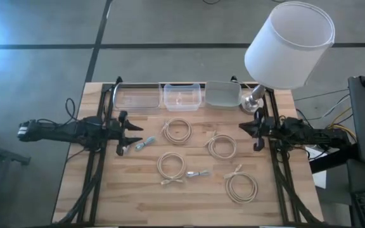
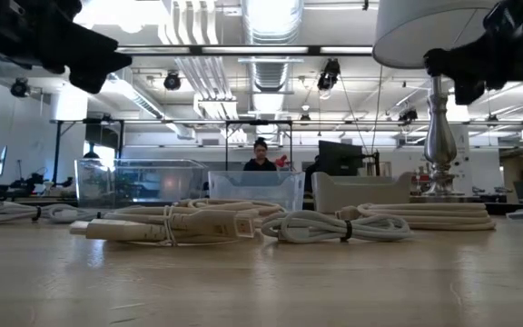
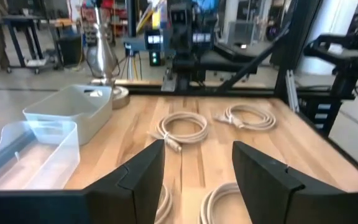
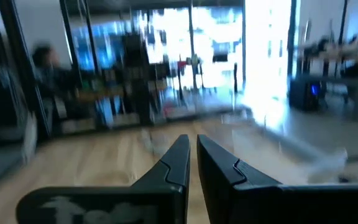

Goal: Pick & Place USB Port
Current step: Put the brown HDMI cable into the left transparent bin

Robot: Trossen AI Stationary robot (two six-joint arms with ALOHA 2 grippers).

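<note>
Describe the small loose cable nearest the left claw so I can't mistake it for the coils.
Start at the left claw above the wooden table. Just beside its tips lies a short cable with a blue-grey plug. Unlike the four cream coiled cables, it is small and not wound into a ring.

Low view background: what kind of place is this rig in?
Likely a robotics lab or open workshop: exposed ceiling ducts, equipment racks behind the wooden table, and a person at a workstation.

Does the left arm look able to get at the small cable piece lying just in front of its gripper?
Probably yes. The left gripper is open and hangs above the table's left edge, right next to the small cable piece. Nothing lies between them; the nearest coiled cable sits clear of it.
</note>
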